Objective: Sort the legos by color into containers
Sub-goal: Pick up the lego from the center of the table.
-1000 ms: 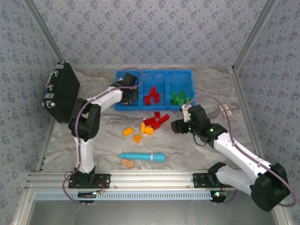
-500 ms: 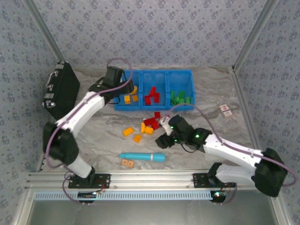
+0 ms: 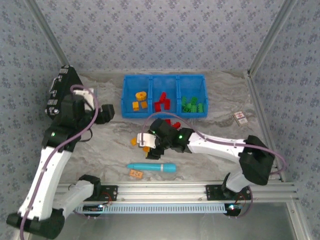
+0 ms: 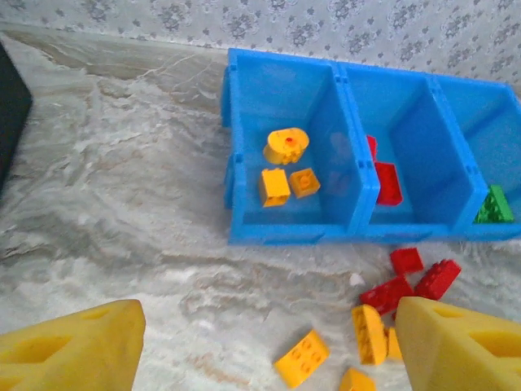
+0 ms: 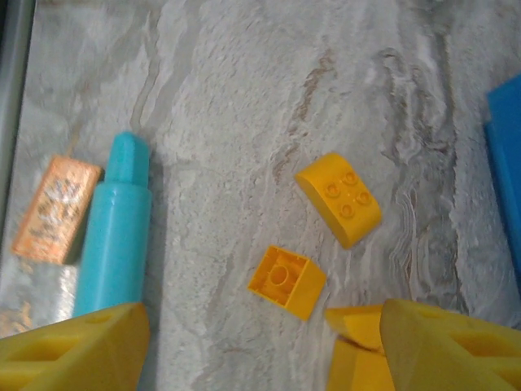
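The blue three-part bin stands at the back, holding orange bricks on the left, red in the middle and green on the right. My right gripper reaches left over loose orange bricks; in its wrist view it is open above an upturned orange brick, near a rounded one. My left gripper is open and empty, left of the bin; its view looks over the bin and loose orange and red bricks.
A cyan pen-like cylinder and an orange card lie near the front rail; both sit on the rail side of the right gripper's fingers. A black case leans at the left wall. A small card lies at the right.
My left arm has pulled back from the bin's left compartment toward the left wall. My right arm has swung left from beside the red pile to over the orange bricks.
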Controlling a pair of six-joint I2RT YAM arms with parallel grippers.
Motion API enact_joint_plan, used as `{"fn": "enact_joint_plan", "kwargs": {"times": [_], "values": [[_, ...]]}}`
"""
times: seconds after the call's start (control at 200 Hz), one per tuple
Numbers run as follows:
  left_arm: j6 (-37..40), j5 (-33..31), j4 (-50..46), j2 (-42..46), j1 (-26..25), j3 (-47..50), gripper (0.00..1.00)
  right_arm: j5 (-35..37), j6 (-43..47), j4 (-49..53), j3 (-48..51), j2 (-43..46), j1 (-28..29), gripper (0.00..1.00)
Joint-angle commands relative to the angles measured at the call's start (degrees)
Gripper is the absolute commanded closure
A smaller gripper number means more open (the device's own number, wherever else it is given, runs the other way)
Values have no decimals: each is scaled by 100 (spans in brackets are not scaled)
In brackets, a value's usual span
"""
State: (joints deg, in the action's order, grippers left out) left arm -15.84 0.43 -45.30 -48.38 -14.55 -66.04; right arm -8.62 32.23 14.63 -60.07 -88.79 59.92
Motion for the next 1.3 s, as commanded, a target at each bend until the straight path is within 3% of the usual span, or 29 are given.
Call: {"fn": "enact_joint_plan", "kwargs": {"times": [0.0,0.19,0.43,0.755,1.295], "values": [[487,98,-650,575,193,224,17,41,1365,108,-467,-469,-4,22],[1289,138,-1064,1255,263,771,13,-126,1915,409,-1611,-1386,-124,23],[1280,-591,-604,2250,214,1347,3,-88,2330,1363,-3022,-2590,-138,24],[1393,-1373,-438,3061,0,1701,0,-9,2451,1343,-3189,-3222,-119,24],[1416,-1373,-468,3054,4,1689,0,-51,2424,2271,-3792,-3988,-511,31]]}}
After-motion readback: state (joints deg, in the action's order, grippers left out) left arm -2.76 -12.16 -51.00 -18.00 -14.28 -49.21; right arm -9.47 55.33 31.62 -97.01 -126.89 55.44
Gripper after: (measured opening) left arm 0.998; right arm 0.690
